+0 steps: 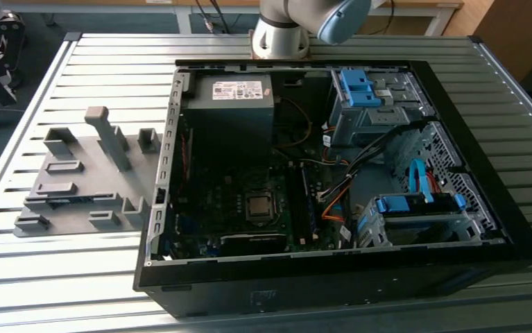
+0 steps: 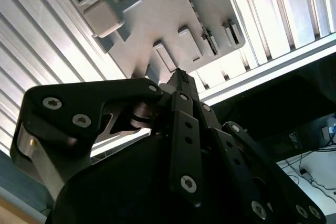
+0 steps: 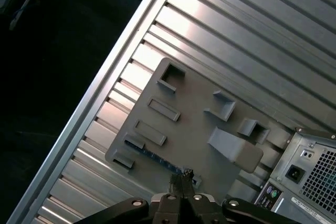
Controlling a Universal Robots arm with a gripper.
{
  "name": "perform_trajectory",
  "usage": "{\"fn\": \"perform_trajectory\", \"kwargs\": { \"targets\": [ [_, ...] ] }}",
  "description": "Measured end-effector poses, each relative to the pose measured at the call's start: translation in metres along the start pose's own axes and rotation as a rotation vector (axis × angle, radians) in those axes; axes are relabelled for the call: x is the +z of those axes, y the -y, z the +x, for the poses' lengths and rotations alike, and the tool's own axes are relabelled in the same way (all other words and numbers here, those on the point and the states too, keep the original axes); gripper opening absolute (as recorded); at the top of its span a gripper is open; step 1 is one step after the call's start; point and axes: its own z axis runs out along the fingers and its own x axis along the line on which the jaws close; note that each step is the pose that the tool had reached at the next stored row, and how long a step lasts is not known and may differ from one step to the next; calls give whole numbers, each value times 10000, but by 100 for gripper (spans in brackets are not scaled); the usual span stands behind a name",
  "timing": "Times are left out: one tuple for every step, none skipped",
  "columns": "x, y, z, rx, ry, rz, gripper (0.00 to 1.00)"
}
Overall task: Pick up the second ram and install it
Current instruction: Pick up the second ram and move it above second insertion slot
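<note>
one thing i'm after: the second ram [image 3: 155,156], a thin blue strip sat in a slot along one edge of the grey holder plate [image 3: 194,124]. plate lies on the slatted table [image 3: 252,19], just beside the pc case [image 1: 340,263]. gripper [image 3: 181,174] hovers over that same plate edge, fingers pinched together w/ nothing between them afaict. imo the stick's light and stiff but fragile, thin board w/ chips n contacts. i'd take it across the flat faces near mid-length, up by the top edge, not by the ends.
</note>
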Motion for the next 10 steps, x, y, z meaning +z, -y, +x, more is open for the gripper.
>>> {"fn": "perform_trajectory", "kwargs": {
  "targets": [
    [0,0,0,-1,-1,0,11],
    [0,0,0,-3,0,0,11],
    [0,0,0,-21,-1,-1,11],
    [0,0,0,-83,-2,-2,11],
    [0,0,0,-189,-5,-5,11],
    [1,0,0,-342,-7,-9,11],
    [2,0,0,-521,-10,-13,11],
    [4,0,0,-700,-13,-17,11],
    [5,0,0,-891,-18,-22,11],
    [6,0,0,-1070,-22,-26,11]
  ]
}}
